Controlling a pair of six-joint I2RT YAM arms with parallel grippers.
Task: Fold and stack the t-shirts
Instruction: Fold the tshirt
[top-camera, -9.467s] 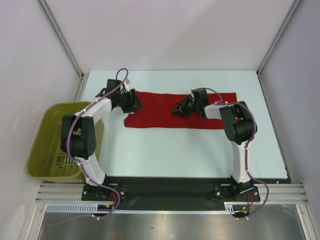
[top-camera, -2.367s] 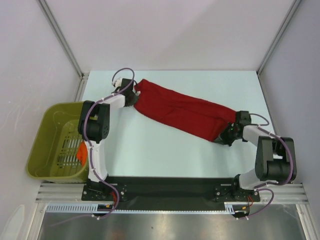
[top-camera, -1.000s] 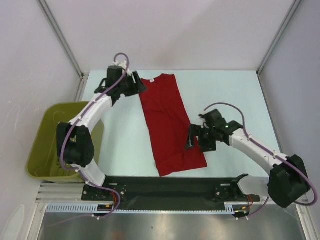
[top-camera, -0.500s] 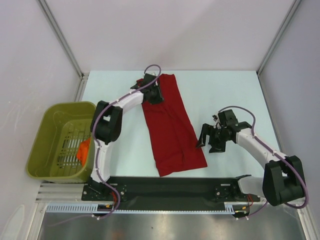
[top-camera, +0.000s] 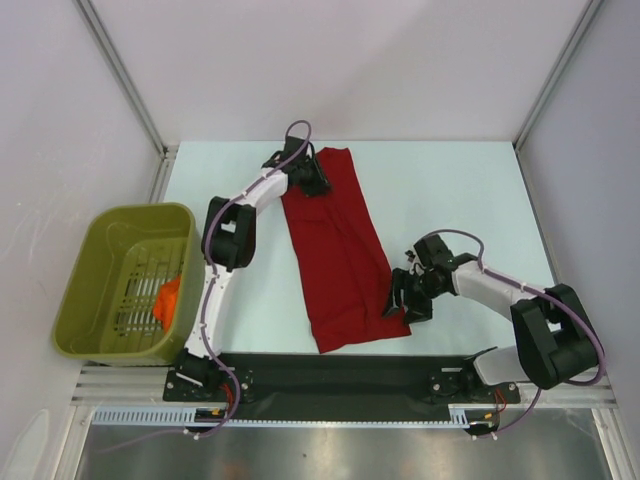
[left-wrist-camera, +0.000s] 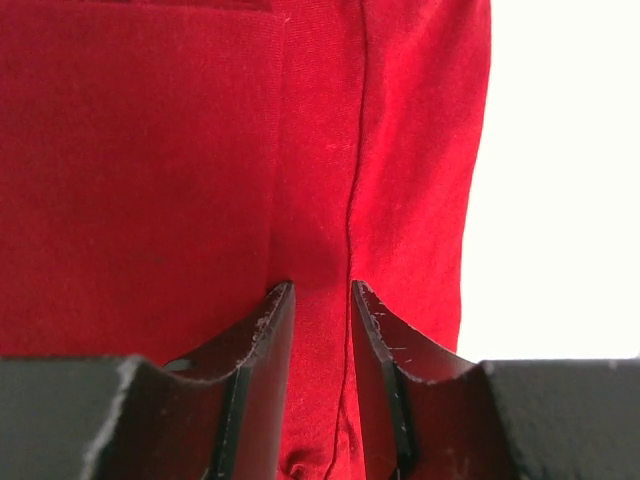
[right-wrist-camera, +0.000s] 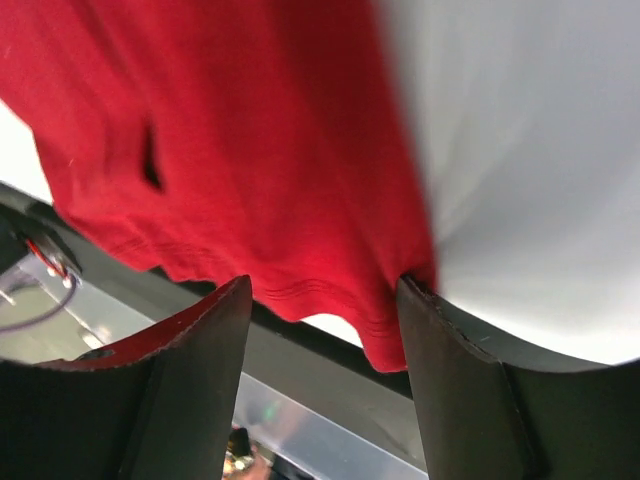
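Near edge: the right gripper (right-wrist-camera: 325, 290) is open, its jaws straddling the near hem corner of the t-shirt (top-camera: 340, 240), a long strip lying on the table (top-camera: 470, 200). Far end: the left gripper (left-wrist-camera: 320, 295) is slightly open over the cloth, not pinching it. Step in hand: grasping for the crosswise fold. Next, the right jaws must close on the corner.

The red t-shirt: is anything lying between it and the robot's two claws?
Nothing visible. The left claw stands slightly open over the far end of the t-shirt, and the right claw stands open around its near right corner.
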